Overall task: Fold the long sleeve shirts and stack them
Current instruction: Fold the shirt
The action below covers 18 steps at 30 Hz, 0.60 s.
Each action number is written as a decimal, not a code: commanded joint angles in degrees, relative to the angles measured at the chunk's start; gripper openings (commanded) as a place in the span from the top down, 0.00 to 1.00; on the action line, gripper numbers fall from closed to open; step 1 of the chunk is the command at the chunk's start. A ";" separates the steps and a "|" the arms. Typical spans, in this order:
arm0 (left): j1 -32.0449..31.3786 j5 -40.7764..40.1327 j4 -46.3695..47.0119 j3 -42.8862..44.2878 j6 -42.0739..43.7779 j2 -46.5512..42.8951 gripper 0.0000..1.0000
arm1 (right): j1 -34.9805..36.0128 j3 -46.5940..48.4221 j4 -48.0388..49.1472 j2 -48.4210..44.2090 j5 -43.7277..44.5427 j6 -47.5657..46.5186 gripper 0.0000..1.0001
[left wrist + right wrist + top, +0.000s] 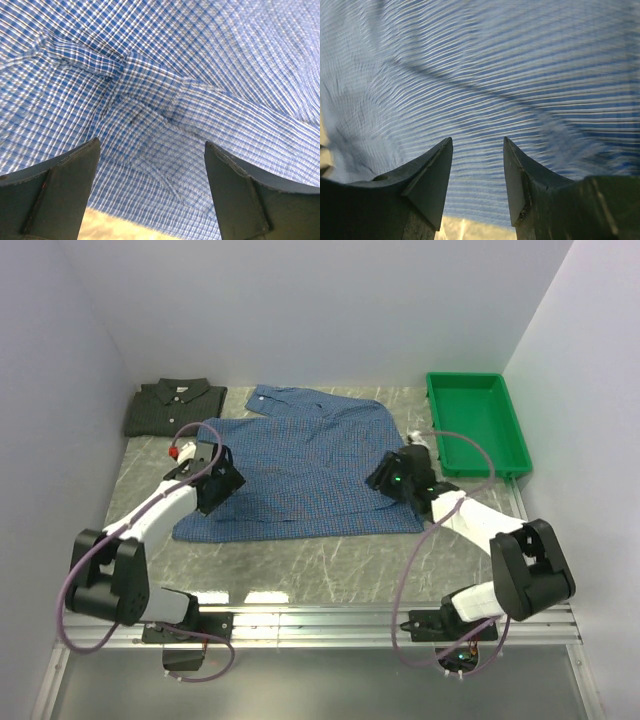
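Blue shirt: spread flat in the middle of the table, collar toward the far wall, hem toward the arms; a sleeve sticks out at the far edge so that the outline is uneven.
Cloth surface, left side: fine blue-and-white check, creased into several overlapping folds.
Cloth surface, right side: same check, blurred, with shallow wrinkles.
Dark shirt: folded, collar up, in the far left corner; it lies just beside the blue shirt's left shoulder.
Left gripper: low over the blue shirt's left edge; fingers spread wide, nothing between them.
Right gripper: low over the shirt's right edge; fingers parted by a narrower gap, no cloth pinched.
Green tray: at the far right of the table, apart from both shirts.
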 commanded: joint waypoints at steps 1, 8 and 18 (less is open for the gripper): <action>-1.88 -3.80 -4.59 2.71 3.27 -3.87 0.08 | 9.45 7.36 -12.87 -2.22 11.16 -7.74 0.48; -2.32 -0.91 -2.66 1.48 3.98 0.87 0.09 | 19.23 20.01 -23.59 7.26 15.85 -9.41 0.48; -2.06 -1.25 -1.52 -0.37 3.10 4.84 0.10 | 24.87 17.23 -25.89 15.45 12.68 -8.36 0.47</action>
